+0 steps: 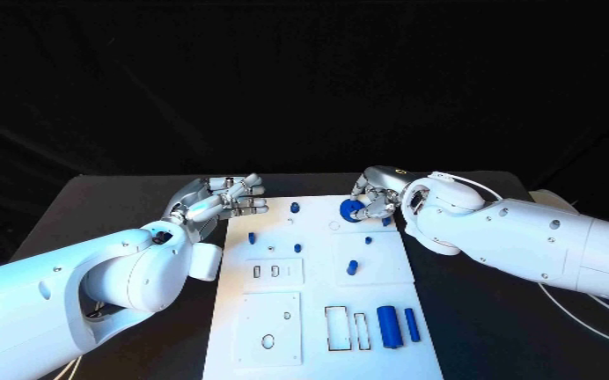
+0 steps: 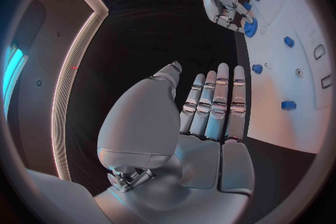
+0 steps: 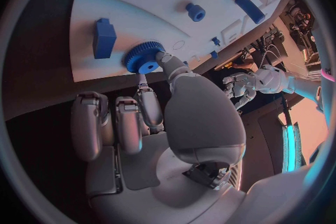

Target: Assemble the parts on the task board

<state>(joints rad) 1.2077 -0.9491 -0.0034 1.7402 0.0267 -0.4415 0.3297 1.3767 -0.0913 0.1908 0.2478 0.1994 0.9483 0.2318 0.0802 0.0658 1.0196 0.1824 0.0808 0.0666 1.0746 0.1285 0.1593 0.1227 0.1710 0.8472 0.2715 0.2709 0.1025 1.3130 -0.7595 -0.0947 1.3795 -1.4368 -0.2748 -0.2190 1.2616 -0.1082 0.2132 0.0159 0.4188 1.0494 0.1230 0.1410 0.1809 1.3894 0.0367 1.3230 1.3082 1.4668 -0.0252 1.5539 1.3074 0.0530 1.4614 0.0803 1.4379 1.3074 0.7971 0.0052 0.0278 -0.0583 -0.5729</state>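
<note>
one black table (image 1: 114,195) — white task board (image 1: 318,327)

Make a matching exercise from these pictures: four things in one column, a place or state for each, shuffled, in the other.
Things
1. left hand
2. right hand
3. blue gear
4. two blue cylinders

States
A. lying side by side at the task board's near right corner
B. pinched between fingertips at the board's far edge
C. holds nothing, fingers straight, beside the board
D. holds a part

Pairs: 1-C, 2-D, 3-B, 4-A
</note>
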